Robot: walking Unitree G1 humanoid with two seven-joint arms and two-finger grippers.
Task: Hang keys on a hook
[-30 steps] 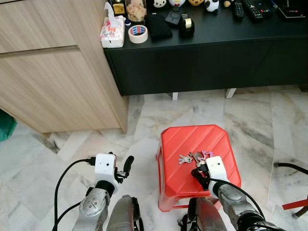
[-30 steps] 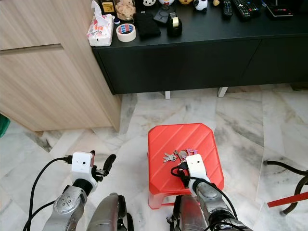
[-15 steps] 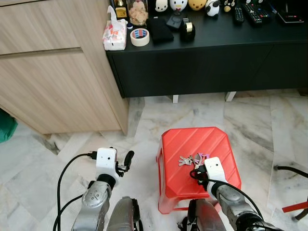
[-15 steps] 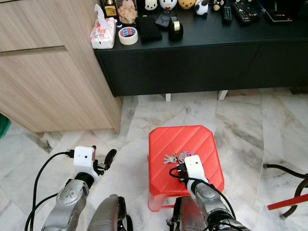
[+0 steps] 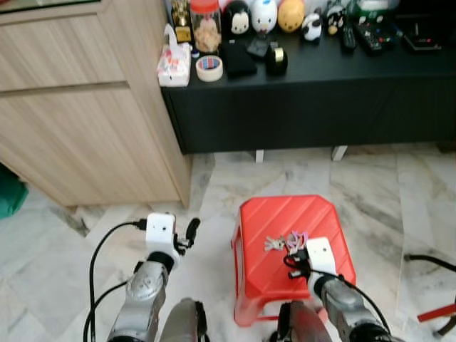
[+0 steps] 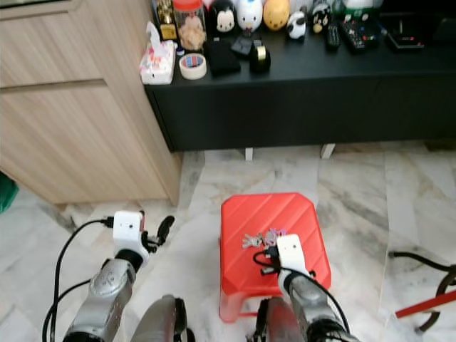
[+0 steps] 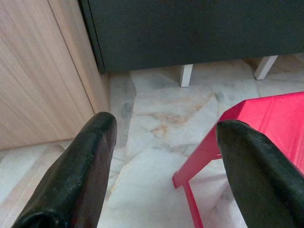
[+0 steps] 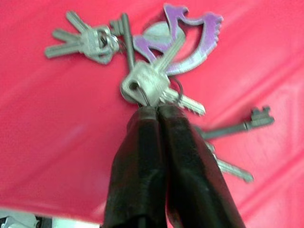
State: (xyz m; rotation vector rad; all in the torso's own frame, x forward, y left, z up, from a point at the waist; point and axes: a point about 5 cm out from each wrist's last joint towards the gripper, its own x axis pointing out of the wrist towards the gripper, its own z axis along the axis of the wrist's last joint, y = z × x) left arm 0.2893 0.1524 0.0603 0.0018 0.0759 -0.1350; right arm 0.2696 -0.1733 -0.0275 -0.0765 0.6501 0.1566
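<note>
A: Start at your left. What is the left gripper [image 7: 161, 175] doing?

B: Its fingers [image 7: 78, 175] are spread wide with nothing between them, held above the marble floor [image 5: 85, 235] beside the red stool [image 5: 274, 265]. You can leave that arm idle.

A: And the keys [image 8: 142, 71]?

B: They lie fanned out on the stool's top with a purple tag [image 8: 190, 40]. Your right gripper [image 8: 158, 114] has its fingers clenched together at the ring of the bunch.

A: Is the grip good?

B: It looks like a thin pinch at the tips, so lift slowly and straight up, and watch that the whole bunch comes away with you. I see no hook here; the black worktop [image 5: 399, 60] ahead carries only clutter, so you must look for it once the keys are secure
</note>
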